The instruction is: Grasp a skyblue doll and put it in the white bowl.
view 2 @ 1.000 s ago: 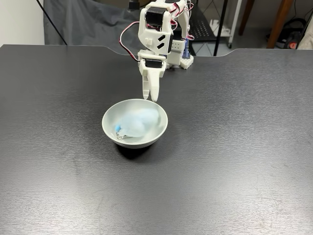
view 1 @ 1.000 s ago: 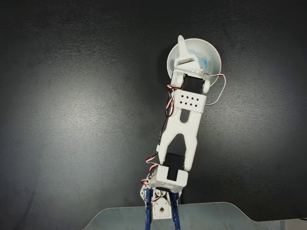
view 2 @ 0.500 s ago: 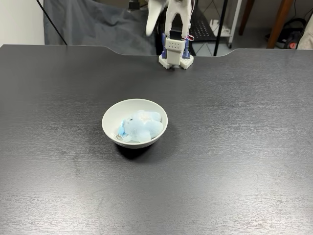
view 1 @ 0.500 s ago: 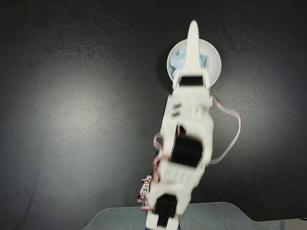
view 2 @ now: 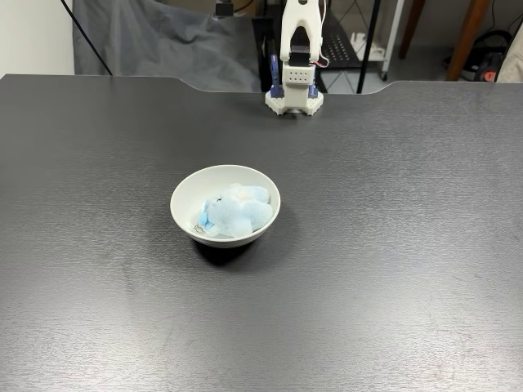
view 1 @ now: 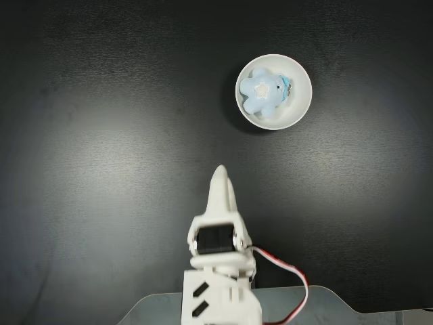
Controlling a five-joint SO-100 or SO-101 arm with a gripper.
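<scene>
- The skyblue doll point(view 1: 264, 94) lies inside the white bowl point(view 1: 300, 103), and in both fixed views it rests on the bottom of the bowl, below the rim.
- In a fixed view from above, the doll shows its white star patch point(view 1: 260, 89) facing up, and a darker blue bit sits on the side of the doll near the right wall of the bowl.
- In a fixed view from the front, the doll point(view 2: 236, 211) fills much of the bowl point(view 2: 181, 196), and a small metal ring shows at the doll's left side, close to the bowl's wall.
- The bowl stands on the dark bench point(view 2: 392, 245), well apart from the arm's base point(view 2: 294, 100), which stands at the far edge of the bench.
- The jaws point(view 1: 220, 175) are well apart from the bowl in a fixed view from above; they point toward it, they look closed together into one tip, and they hold nothing.
- The arm point(view 2: 298, 33) stands folded upright over its base, away from the bowl.
</scene>
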